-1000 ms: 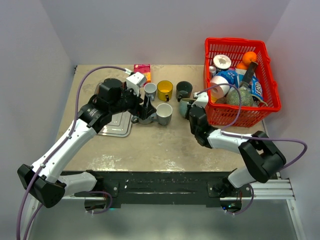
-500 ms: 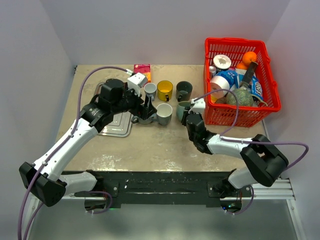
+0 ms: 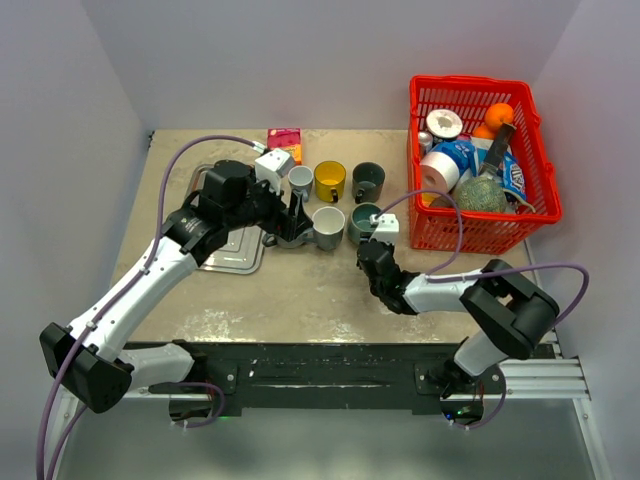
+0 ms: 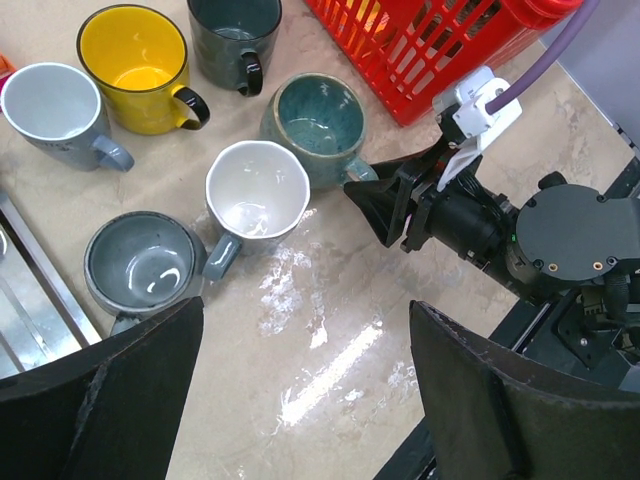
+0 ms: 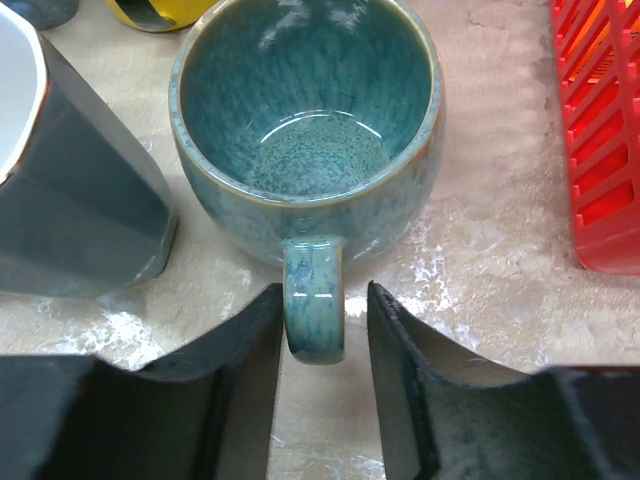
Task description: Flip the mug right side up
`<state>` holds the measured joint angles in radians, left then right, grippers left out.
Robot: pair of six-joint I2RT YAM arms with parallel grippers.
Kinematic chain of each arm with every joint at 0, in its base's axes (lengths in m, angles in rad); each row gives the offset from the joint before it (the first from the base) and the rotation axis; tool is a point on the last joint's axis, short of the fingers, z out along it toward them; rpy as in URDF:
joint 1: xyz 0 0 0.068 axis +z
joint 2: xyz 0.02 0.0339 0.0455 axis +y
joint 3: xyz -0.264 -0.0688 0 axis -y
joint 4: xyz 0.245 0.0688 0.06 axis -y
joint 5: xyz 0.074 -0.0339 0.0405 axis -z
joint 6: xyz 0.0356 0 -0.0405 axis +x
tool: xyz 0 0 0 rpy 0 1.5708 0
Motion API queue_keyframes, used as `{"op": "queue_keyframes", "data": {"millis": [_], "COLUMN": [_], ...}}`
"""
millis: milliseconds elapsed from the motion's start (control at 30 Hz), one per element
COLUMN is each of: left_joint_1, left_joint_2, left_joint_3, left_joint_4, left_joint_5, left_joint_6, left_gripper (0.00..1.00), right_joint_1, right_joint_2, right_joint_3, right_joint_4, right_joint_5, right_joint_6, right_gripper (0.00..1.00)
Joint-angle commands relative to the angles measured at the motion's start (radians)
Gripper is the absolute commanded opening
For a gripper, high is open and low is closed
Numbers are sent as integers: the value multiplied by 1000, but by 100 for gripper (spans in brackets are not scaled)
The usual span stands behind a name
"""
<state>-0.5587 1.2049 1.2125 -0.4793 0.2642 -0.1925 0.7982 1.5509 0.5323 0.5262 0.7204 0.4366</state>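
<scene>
The teal glazed mug (image 3: 362, 221) stands upright on the table, mouth up, beside a white-lined mug (image 3: 328, 226). It also shows in the left wrist view (image 4: 320, 118) and fills the right wrist view (image 5: 310, 110). My right gripper (image 3: 369, 246) sits low at the mug's near side. Its fingers straddle the mug's handle (image 5: 314, 295), the left one touching or nearly touching it, the right one a small gap away; the gripper (image 5: 322, 303) is open. My left gripper (image 3: 292, 222) hovers wide open and empty (image 4: 305, 325) over the group of mugs.
A grey mug (image 4: 145, 262), a yellow mug (image 3: 330, 180), a dark grey mug (image 3: 368, 180) and a pale mug (image 3: 300, 180) stand upright nearby. A red basket (image 3: 478, 84) full of items is at the right. A metal tray (image 3: 235, 252) lies at the left, a pink box (image 3: 284, 138) behind.
My right arm has swung left and down, away from the basket, bringing the teal mug with it. The mug now stands on the table. The left arm has barely moved.
</scene>
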Motion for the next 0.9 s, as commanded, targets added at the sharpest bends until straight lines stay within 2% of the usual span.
{"op": "queue_keyframes", "data": {"millis": [0, 33, 67, 133, 167, 267, 300, 400, 467, 600, 767, 867], "left_joint_1": [3, 3, 5, 5, 5, 5, 5, 5, 9, 69, 239, 250], "left_joint_2": [-5, -4, -5, -2, -2, 1, 2, 18, 36, 91, 220, 300], "left_joint_3": [-2, -2, 1, 4, 7, 16, 18, 30, 42, 84, 154, 211], "left_joint_4": [34, 36, 36, 36, 36, 36, 34, 30, 27, -2, -77, -91], "left_joint_5": [-23, -25, -28, -42, -48, -83, -106, -161, -204, -322, -376, -446], "left_joint_6": [-19, -21, -22, -25, -27, -35, -38, -51, -70, -149, -461, -616], "left_gripper": [88, 88, 88, 89, 89, 92, 93, 99, 99, 99, 99, 98], "right_joint_1": [3, 3, 3, 3, 3, 4, 3, 3, 3, 3, 1, 1], "right_joint_2": [-75, -92, -110, -172, -198, -284, -294, -310, -322, -370, -416, -411], "right_joint_3": [3, 8, 17, 29, 43, 72, 90, 170, 218, 273, 348, 397], "right_joint_4": [-26, -40, -79, -126, -179, -273, -311, -463, -547, -609, -667, -730], "right_joint_5": [62, 59, 60, 50, 47, -12, -21, -45, -55, -85, -134, -139], "right_joint_6": [44, 45, 50, 63, 65, 42, 33, 17, 22, 27, 48, 63], "right_gripper": [45, 47, 55, 65, 73, 89, 99, 99, 99, 99, 99, 99]}}
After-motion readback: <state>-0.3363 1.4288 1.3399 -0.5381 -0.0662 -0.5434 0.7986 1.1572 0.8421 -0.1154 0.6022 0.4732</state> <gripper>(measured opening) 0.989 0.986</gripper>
